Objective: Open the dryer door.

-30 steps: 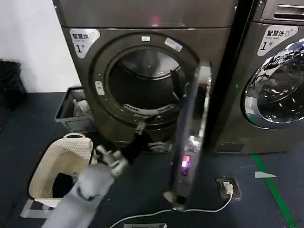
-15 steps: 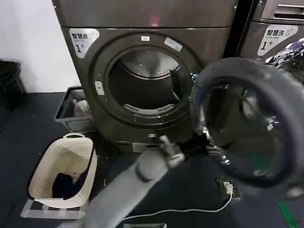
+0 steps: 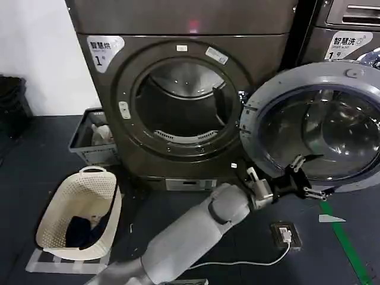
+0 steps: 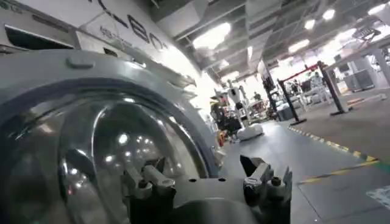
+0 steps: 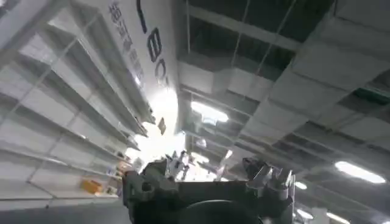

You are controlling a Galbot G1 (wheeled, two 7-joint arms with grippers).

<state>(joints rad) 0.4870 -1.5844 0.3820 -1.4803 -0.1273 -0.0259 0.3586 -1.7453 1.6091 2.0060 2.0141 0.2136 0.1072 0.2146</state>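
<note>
Left gripper (image 3: pixel 304 177) spread, at dryer door (image 3: pixel 314 124) (swung wide).

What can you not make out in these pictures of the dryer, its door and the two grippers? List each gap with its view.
- Dryer door: its far edge is cut off by the head view's right border.
- Left gripper: in the head view, contact with the door's rim cannot be judged.
- Drum: its depth is lost in shadow.
- Right gripper: its wrist view faces the ceiling, so its position is unclear.
</note>
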